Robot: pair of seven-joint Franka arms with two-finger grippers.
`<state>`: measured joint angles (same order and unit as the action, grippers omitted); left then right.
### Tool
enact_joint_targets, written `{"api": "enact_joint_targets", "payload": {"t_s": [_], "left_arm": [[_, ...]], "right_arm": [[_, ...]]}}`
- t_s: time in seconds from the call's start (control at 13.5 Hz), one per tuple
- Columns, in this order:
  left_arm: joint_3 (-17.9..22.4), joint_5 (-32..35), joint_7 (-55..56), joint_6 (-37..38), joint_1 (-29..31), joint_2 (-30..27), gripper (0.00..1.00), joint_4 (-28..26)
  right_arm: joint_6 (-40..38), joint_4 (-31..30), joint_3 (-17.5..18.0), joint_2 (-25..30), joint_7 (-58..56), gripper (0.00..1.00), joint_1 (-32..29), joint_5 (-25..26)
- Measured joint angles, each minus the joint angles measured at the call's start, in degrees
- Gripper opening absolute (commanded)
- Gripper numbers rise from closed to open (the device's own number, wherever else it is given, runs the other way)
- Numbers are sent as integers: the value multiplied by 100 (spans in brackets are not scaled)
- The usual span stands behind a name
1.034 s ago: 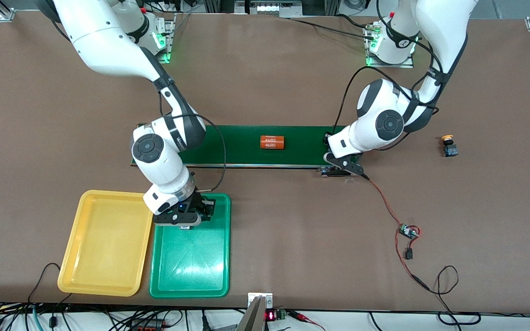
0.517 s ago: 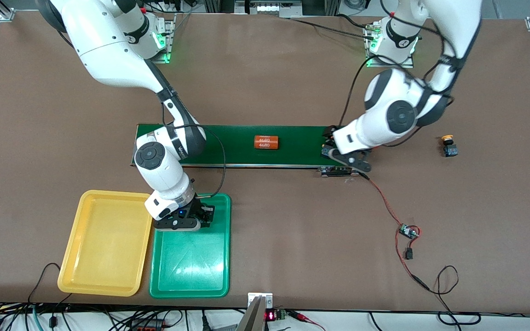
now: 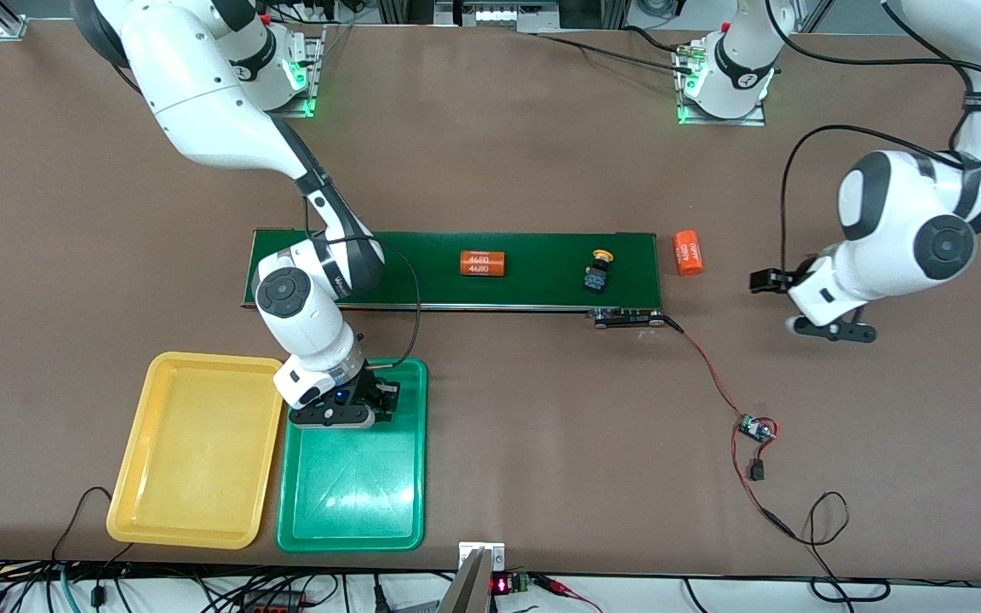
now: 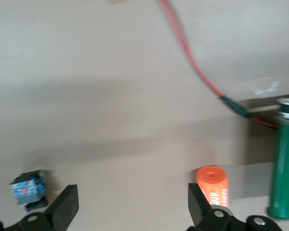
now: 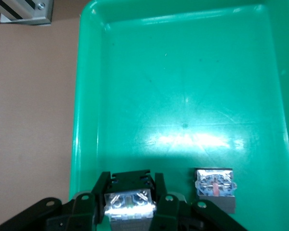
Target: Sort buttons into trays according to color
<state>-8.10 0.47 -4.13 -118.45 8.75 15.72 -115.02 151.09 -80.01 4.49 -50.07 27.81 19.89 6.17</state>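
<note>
The left hand (image 3: 831,328) stands released over bare bench (image 3: 542,128) toward the left arm's end, having withdrawn from the belt. Its delivery is evident: a yellow-capped button (image 3: 599,272) now rests on the dark green conveyor belt (image 3: 422,264), and an orange cylinder (image 3: 687,253) lies just off the belt's end. A second orange cylinder (image 3: 482,262) has travelled along the belt toward the trays.

The right hand (image 5: 130,204) remains clenched on a button (image 5: 129,204) low over the green tray (image 3: 354,502). Another button (image 5: 215,188) already sits in that tray. The yellow tray (image 3: 192,511) alongside holds nothing.

Judgement: the yellow-capped button awaits sorting.

Trays are glossy moulded plastic with rounded corners. Button bodies are blocky. The bench is matte brown.
</note>
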Motion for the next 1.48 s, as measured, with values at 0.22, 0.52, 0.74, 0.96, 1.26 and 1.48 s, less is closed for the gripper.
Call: {"api": "enact_joint_targets", "payload": {"t_s": [0.22,0.52,0.74,0.96,1.26,1.48], "left_arm": [[49,475,-1,-11,630,257,100,-16],[60,631,-202,-40,1302,648,100,-26],[58,631,-331,-102,1489,773,100,-122],[60,631,-620,-389,1665,826,100,-351],[62,631,-781,-718,1889,830,100,-756],[49,631,-812,-1197,1892,833,53,-1134]], "right_arm": [[67,5,-4,-53,-2,85,-1,0],[70,43,-5,-53,-2,93,-1,0],[65,75,-6,-49,-4,95,-2,0],[-354,77,-10,65,-6,100,-9,0],[-1372,-23,-3,594,7,100,1,-8],[-1551,-598,22,1074,260,100,11,-19]]}}
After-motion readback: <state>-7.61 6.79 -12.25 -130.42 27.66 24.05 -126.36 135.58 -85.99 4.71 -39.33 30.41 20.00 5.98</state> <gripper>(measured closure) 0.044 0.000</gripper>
